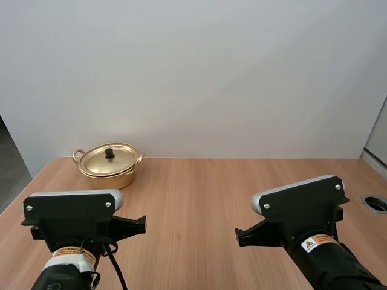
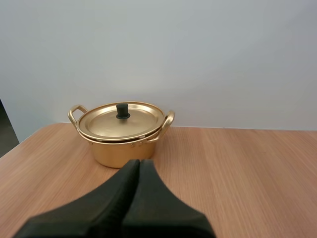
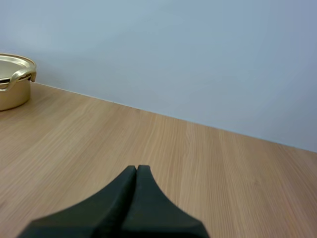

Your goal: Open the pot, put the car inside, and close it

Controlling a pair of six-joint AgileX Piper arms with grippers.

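A gold pot [image 1: 109, 165] stands at the back left of the wooden table, near the wall. Its gold lid [image 1: 110, 158] with a black knob [image 1: 109, 153] rests on it, shut. In the left wrist view the pot [image 2: 121, 148] is straight ahead of my left gripper [image 2: 138, 162], a good way off, and the fingers lie together as one dark wedge. My left gripper [image 1: 143, 222] hangs over the table's front left. My right gripper [image 1: 239, 237] is at the front right, also shut on nothing [image 3: 136, 168], with the pot's handle [image 3: 22, 76] far off to its side.
A plain wall runs close behind the table [image 1: 199, 193]. A round cable hole [image 1: 376, 203] sits by the table's right edge. Bare wood stretches between the pot and both grippers.
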